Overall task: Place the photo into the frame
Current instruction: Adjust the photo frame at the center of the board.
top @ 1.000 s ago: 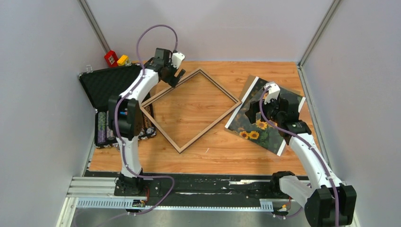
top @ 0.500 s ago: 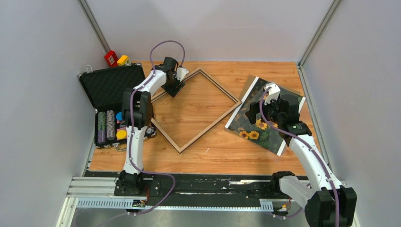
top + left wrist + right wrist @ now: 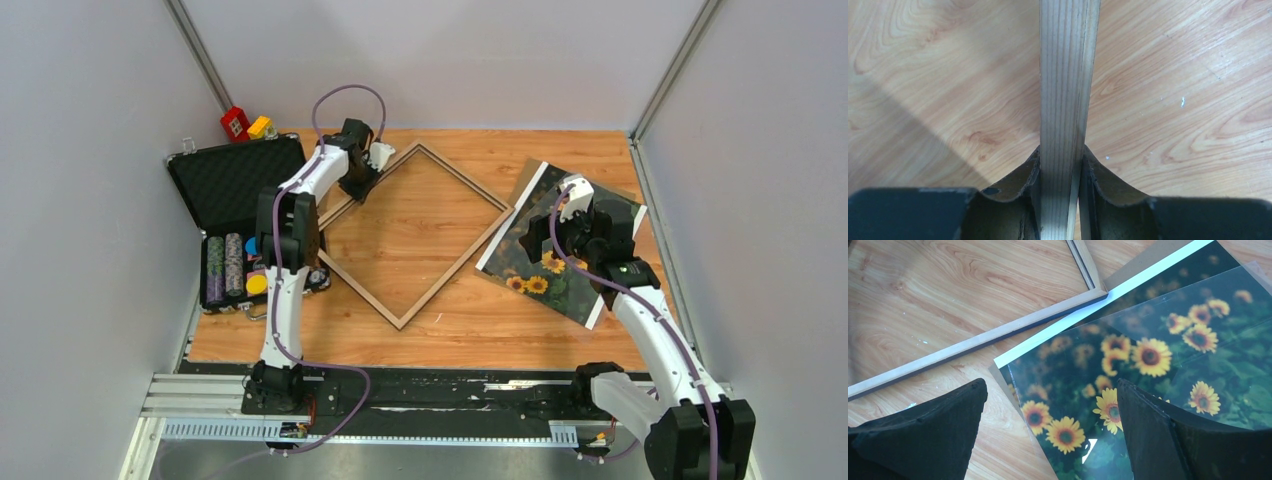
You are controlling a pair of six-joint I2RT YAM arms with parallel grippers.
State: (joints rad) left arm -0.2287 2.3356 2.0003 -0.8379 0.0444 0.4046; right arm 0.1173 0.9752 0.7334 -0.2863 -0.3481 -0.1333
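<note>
Pale grey walls enclose a wood-grain tabletop (image 3: 450,300), on which the frame (image 3: 456,268) lies flat with its tan side up, turned like a diamond near the middle. The left end effector (image 3: 1060,160) is closed on the frame's far-left rail, one finger pressed against each side of the wood. The frame's right corner meets the white strip along the far-left edge of the photo (image 3: 530,270), which lies flat on the right side of the tabletop over a brown panel (image 3: 1148,260), with a clear sheet (image 3: 1198,340) covering part of the sunflowers. The right end effector (image 3: 1050,385) hovers above the photo's near-left corner, fingers spread wide and holding nothing. An open black case (image 3: 230,185) with poker chips (image 3: 228,265) sits at the left edge, beside the frame.
</note>
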